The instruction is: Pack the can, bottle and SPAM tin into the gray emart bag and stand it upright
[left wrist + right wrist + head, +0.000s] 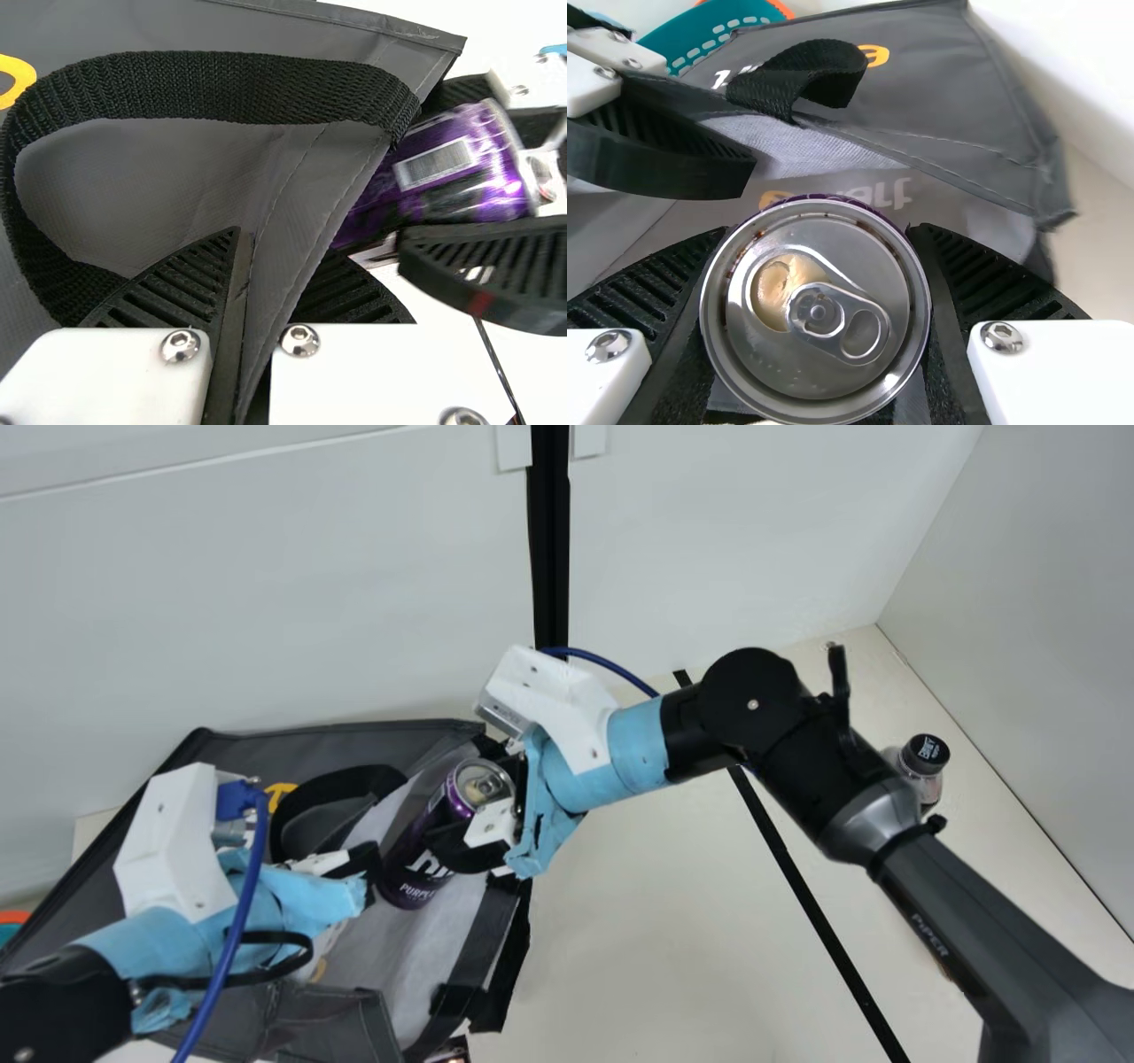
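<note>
Gray emart bag (257,748) lies toward the table's (673,921) back left corner, close along the back edge, and you have its pale-lined mouth gaping toward the right edge. Your left claw (368,865) is clenched on the bag's side by one black handle (341,779); the left wrist view shows the gray fabric pinched between its ribbed fingers.

Your right claw (456,802) is grasping the purple can (412,868) — one finger to each side, just under the rim. You've got the can tilted in the bag's mouth, its lower end over the pale lining and its top leaning toward the right edge. From the right wrist view you look straight onto its silver lid (815,310), with the tab in place and the drinking hole open.

Over by the table's right edge, toward the back right corner, is the bottle (921,779) with its black cap — well apart from the bag and partly behind your right arm. A teal basket (713,35) with an orange rim is beyond the bag, on the left.
</note>
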Robot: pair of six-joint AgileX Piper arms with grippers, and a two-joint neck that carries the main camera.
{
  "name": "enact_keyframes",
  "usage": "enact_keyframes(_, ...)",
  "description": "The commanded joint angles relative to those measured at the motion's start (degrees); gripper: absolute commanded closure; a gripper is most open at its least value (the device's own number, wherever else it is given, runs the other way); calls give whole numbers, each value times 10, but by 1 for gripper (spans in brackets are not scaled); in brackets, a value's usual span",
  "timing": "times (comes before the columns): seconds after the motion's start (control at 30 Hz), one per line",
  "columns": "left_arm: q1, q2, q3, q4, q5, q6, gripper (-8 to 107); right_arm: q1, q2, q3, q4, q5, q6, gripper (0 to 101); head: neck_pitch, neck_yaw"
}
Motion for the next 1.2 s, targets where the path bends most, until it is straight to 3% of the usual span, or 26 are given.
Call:
enact_keyframes(0.0, 0, 0, 0, 0, 0, 0, 107, 5, 3, 4, 1, -5, -2, 101, -13, 0)
enact_keyframes(0.43, 0, 0, 0, 0, 0, 0, 107, 53, 39, 18, 8, -40, -10, 101, -13, 0)
enact_keyframes(1.17, 0, 0, 0, 0, 0, 0, 107, 100, 102, -7, 3, -73, -9, 101, -13, 0)
